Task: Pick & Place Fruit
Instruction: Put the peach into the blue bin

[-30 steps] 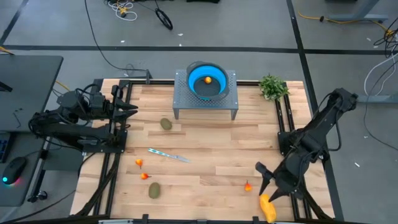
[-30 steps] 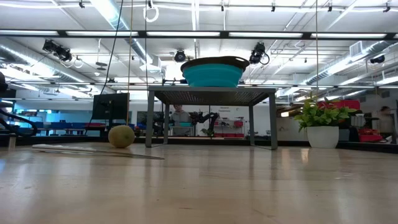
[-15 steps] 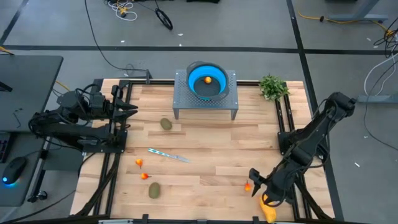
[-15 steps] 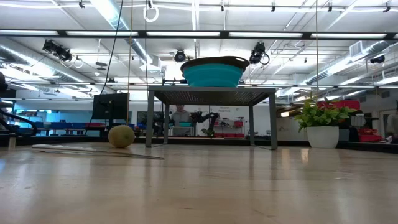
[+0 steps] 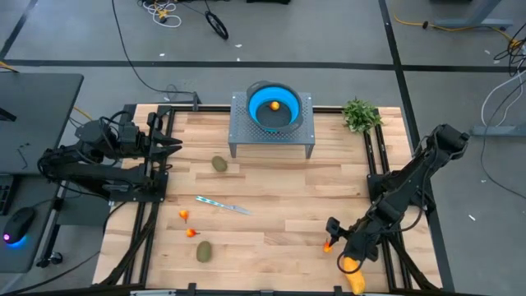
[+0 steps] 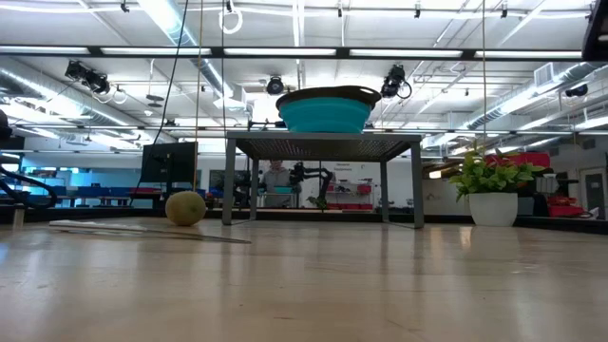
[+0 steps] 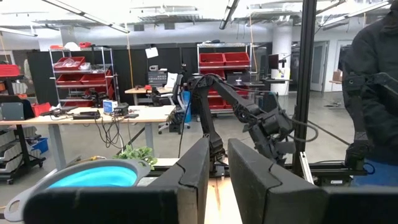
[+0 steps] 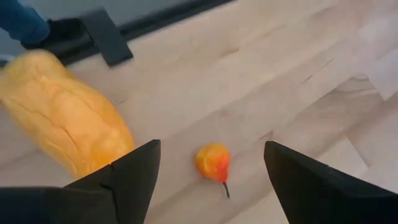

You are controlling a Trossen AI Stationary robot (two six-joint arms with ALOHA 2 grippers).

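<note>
My right gripper [image 5: 336, 240] stands open near the table's near right corner and points slanting down. A small red-orange fruit [image 8: 212, 162] lies on the wood between its two fingers, untouched. The long yellow-orange fruit [image 8: 67, 126] lies beside it, toward the near edge [image 5: 354, 276]. Two kiwi-like ovals [image 5: 219, 164] [image 5: 204, 251] and two more tiny red-orange fruits [image 5: 183, 215] [image 5: 191, 233] lie on the table's left half. An orange fruit [image 5: 274, 105] sits in the blue bowl [image 5: 261, 120]. My left gripper [image 7: 216, 177] waits over the left edge, its fingers a narrow gap apart and holding nothing.
The blue bowl stands on a perforated metal stand [image 5: 239, 134] at the far middle. A green plant [image 5: 360, 113] stands at the far right. A slim silvery stick [image 5: 222, 205] lies left of centre. Black rails [image 5: 374, 160] run along both sides. A person's dark sleeve [image 7: 373, 74] shows beyond the table.
My right gripper has come down toward the table and gone a little toward the left edge. It has tipped more steeply downward and now stands over the small red-orange fruit. No fruit has moved.
</note>
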